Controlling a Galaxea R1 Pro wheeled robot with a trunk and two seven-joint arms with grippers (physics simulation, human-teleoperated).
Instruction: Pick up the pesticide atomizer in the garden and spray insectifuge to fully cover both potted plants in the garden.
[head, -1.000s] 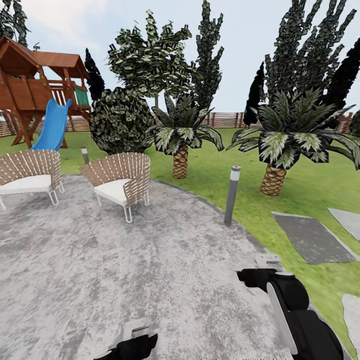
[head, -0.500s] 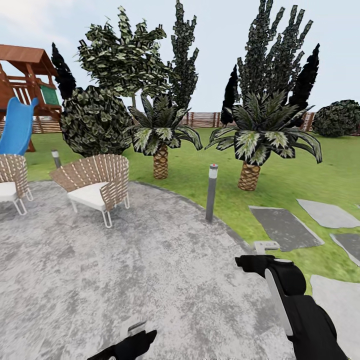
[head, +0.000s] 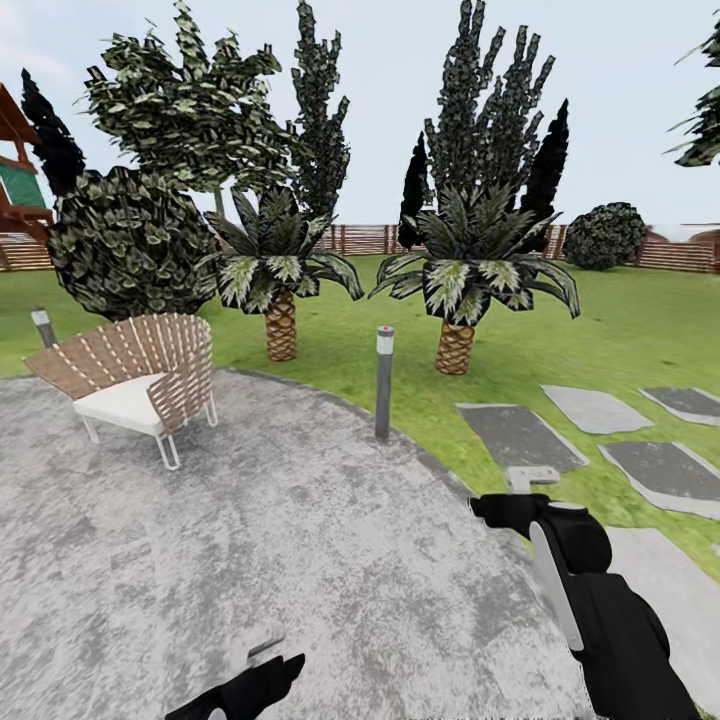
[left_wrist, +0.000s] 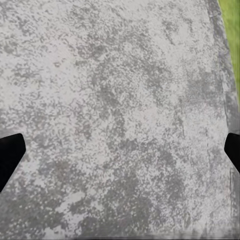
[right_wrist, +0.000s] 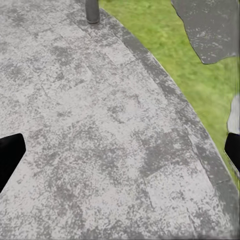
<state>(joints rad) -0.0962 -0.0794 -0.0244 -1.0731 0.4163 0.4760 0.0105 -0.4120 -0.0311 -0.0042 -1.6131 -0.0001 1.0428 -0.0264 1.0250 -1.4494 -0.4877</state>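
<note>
The pesticide atomizer and the two potted plants are out of view. The garden spreads ahead: green lawn (head: 620, 330), round grey stone paving (head: 250, 560), stepping slabs (head: 520, 435) and a brown slat fence (head: 370, 238). My left gripper (head: 255, 680) hangs low over the paving, its dark fingers (left_wrist: 10, 155) wide apart around bare stone, so it is open. My right gripper (head: 500, 510) hovers near the paving's curved edge, its fingers (right_wrist: 10, 152) also spread and empty.
A wicker chair (head: 135, 385) stands on the paving at the left. A grey bollard light (head: 384, 380) stands at the paving's rim, another bollard (head: 43, 327) far left. Two scaly-trunked palms (head: 280, 290) (head: 455, 300), a round bush (head: 125, 245) and tall dark trees stand beyond.
The whole view has swung to the right: the slide, most of the playset and one chair have slid off the left edge, and more stepping slabs show at the right. Both arms keep their pose.
</note>
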